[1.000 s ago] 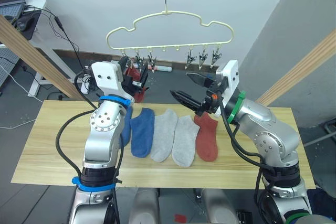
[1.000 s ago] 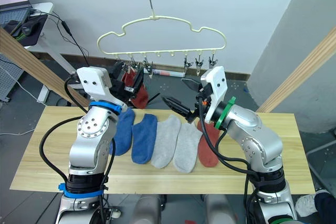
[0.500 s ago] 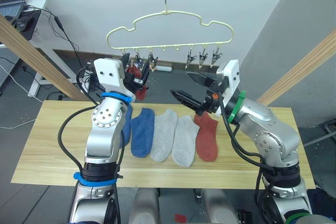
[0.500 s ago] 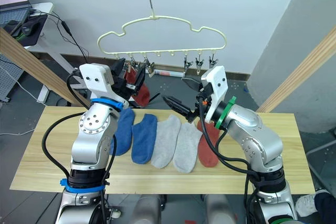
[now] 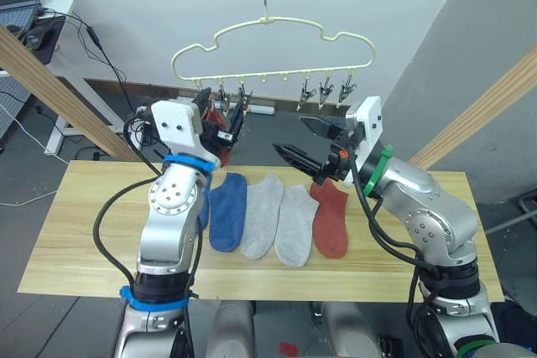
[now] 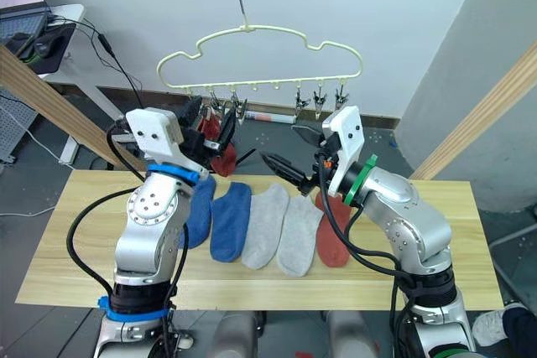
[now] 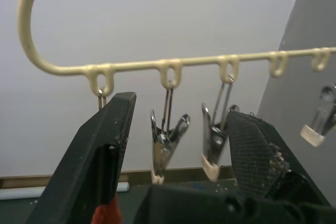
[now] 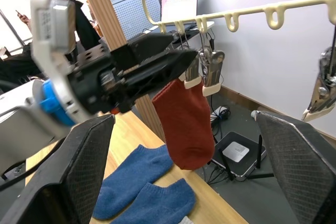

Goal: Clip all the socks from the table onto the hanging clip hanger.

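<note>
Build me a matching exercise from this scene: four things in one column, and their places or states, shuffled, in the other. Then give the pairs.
Column one:
1. rust-red knit sock beside the left gripper
2. pair of blue knit socks
3. right gripper
4. second rust-red knit sock

Column two:
A. open, holding nothing, raised above the pale wooden table
B. lying at the right end of the row on the table
C. hanging under the cream-yellow wire clip hanger
D. lying at the left end of the row on the table

Pairs: 1-C, 2-D, 3-A, 4-B
</note>
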Robot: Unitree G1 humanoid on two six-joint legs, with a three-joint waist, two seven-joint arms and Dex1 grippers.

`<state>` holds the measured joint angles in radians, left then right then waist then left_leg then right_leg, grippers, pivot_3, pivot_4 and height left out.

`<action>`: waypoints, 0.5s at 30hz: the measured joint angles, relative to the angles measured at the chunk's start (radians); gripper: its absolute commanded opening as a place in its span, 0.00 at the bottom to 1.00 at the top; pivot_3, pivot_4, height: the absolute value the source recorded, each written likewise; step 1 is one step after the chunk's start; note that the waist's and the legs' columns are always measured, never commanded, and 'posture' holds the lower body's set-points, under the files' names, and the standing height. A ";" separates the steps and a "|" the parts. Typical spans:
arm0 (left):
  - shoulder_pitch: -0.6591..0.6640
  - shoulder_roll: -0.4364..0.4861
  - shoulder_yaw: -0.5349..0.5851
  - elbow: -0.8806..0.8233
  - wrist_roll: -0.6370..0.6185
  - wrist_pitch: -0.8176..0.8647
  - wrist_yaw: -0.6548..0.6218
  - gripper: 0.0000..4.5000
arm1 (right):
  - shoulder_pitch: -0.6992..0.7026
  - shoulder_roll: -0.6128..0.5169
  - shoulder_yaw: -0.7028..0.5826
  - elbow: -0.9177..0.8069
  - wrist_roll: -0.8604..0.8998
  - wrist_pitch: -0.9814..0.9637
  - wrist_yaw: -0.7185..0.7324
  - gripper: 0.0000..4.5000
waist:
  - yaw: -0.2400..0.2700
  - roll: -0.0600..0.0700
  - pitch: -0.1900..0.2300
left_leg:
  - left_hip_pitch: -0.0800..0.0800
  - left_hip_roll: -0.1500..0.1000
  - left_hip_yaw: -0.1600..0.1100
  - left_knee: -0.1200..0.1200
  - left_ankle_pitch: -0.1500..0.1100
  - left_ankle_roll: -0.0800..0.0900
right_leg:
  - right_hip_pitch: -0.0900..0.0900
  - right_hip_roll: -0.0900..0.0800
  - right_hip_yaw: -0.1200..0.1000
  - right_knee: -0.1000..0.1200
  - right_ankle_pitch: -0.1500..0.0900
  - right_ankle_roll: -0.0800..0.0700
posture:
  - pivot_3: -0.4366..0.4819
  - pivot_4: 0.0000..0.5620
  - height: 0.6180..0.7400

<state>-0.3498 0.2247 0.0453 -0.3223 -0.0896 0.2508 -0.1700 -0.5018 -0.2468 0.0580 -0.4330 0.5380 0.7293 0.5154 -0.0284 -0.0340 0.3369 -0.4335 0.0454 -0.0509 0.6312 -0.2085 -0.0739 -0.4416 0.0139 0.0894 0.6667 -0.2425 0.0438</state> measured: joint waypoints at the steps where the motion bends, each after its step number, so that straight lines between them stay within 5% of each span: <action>1: 0.012 -0.005 -0.002 -0.014 0.000 0.008 0.004 0.65 | 0.000 -0.001 0.000 0.000 0.000 0.000 -0.002 1.00 | 0.000 0.000 0.000 | 0.000 0.000 0.000 0.000 0.000 0.000 | 0.000 0.000 0.000 0.001 0.000 0.000 | 0.49 0.57 1.00; 4: 0.022 -0.012 -0.003 -0.047 0.001 0.029 0.010 0.52 | 0.000 -0.001 0.001 0.000 0.000 0.000 -0.004 1.00 | 0.000 0.000 0.000 | 0.000 0.000 0.000 0.002 0.000 0.000 | 0.000 0.000 0.000 0.002 0.000 0.000 | 0.49 0.57 1.00; 15: 0.028 -0.027 -0.010 -0.063 0.014 0.070 0.037 0.52 | -0.002 0.001 0.003 0.006 0.000 -0.001 -0.007 1.00 | -0.002 0.000 0.000 | 0.001 -0.001 0.000 0.013 0.000 0.000 | 0.000 0.001 0.001 0.012 -0.003 0.005 | 0.49 0.56 1.00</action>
<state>-0.3219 0.1977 0.0351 -0.3852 -0.0752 0.3206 -0.1334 -0.5041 -0.2455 0.0605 -0.4268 0.5379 0.7287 0.5083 -0.0303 -0.0340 0.3369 -0.4330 0.0448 -0.0511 0.6439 -0.2085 -0.0737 -0.4414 0.0151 0.0908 0.6785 -0.2455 0.0490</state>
